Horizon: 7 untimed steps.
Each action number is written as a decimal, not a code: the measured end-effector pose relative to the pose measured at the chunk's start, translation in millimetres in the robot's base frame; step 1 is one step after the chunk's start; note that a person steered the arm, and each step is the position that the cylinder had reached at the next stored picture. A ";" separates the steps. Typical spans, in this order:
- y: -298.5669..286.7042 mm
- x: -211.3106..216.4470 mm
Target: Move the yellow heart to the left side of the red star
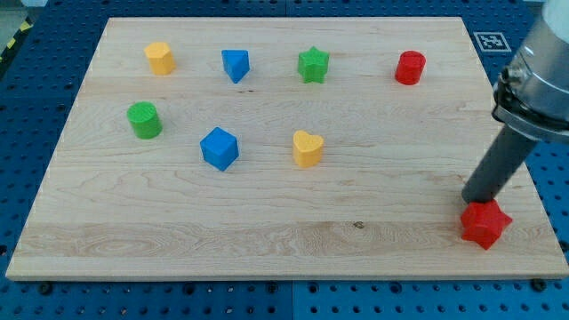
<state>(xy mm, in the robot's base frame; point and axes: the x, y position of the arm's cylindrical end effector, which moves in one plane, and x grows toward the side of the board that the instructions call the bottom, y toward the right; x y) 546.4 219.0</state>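
The yellow heart (308, 148) lies near the middle of the wooden board (284, 240). The red star (485, 224) sits at the view's bottom right, near the board's edge. My tip (473, 201) is at the star's upper left side, touching or almost touching it, far to the right of the heart. The rod rises up and to the right out of view.
Other blocks on the board: a yellow hexagon (160, 58), a blue triangle block (236, 65), a green star (313, 65), a red cylinder (410, 68), a green cylinder (143, 120) and a blue cube (220, 148).
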 end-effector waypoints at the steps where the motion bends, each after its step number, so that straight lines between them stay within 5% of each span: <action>1: -7.9 -11.4; 4: -171.1 -139.7; 5: -220.4 -120.9; 7: -192.9 -36.4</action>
<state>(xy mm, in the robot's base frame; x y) 510.1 26.1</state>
